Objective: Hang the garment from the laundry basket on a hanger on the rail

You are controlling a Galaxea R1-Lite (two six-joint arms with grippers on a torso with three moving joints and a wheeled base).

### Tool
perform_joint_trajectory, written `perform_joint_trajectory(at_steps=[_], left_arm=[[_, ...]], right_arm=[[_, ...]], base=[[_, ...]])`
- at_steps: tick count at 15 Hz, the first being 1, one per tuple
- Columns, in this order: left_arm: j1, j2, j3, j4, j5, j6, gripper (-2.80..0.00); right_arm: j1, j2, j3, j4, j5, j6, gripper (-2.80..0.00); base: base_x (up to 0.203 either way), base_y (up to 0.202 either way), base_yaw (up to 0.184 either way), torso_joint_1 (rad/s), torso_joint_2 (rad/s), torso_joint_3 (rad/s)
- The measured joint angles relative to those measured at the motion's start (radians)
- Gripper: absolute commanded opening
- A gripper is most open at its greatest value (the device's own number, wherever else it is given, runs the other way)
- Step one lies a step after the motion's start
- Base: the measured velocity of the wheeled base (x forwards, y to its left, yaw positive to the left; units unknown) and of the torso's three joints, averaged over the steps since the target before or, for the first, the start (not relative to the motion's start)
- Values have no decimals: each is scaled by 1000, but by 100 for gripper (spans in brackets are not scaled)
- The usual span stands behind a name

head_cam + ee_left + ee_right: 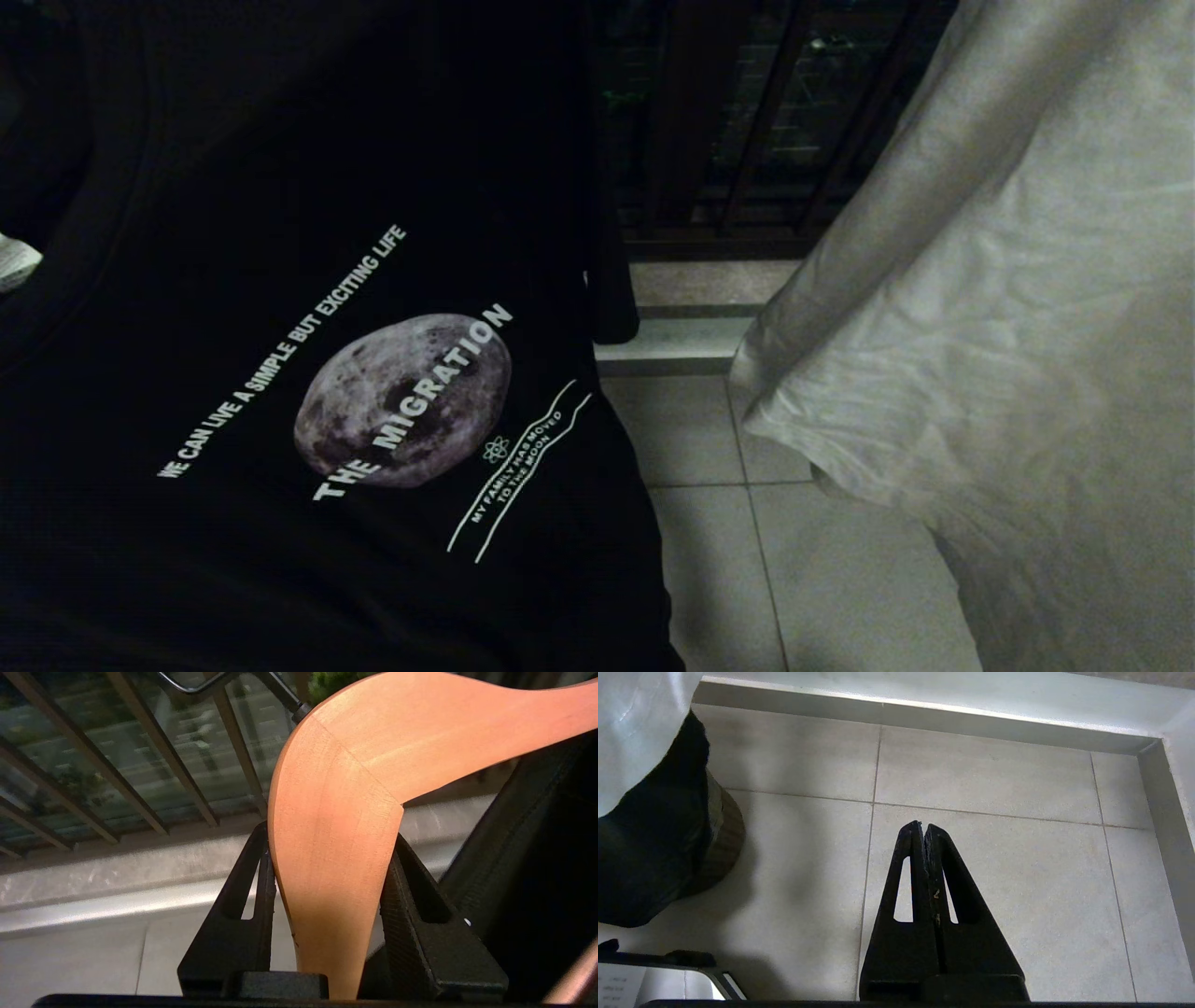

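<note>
Left hand (327,858) grips wooden hanger (355,788) (right hand (923,833) closed).

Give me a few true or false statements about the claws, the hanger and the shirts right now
1. The left claw grips a wooden hanger. True.
2. The right claw is wide open. False: its fingers are pressed together, holding nothing, above the floor tiles.
3. The black shirt shows a moon print. True.
4. The hanger is blue plastic. False: it is light wood with a dark metal hook.
5. A pale shirt hangs right of the black one. True.
</note>
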Motion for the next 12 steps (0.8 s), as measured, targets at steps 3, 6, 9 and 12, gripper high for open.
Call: perform_joint_trajectory(at_steps=[3,6,9,12], left_arm=[[1,-16,20,5,-2,-2,-280],[0,-19,40,7,-1,1,-280],[0,-25,43,6,0,2,-280],[-1,-37,64,6,0,1,-280]], right_arm=[[0,0,0,0,0,0,-280],[0,0,0,-1,0,0,-280],[0,0,0,-1,0,0,-280],[0,0,0,-1,0,0,-280]], base=[[0,0,0,0,0,0],[0,0,0,0,0,0],[0,0,0,0,0,0],[0,0,0,0,0,0]])
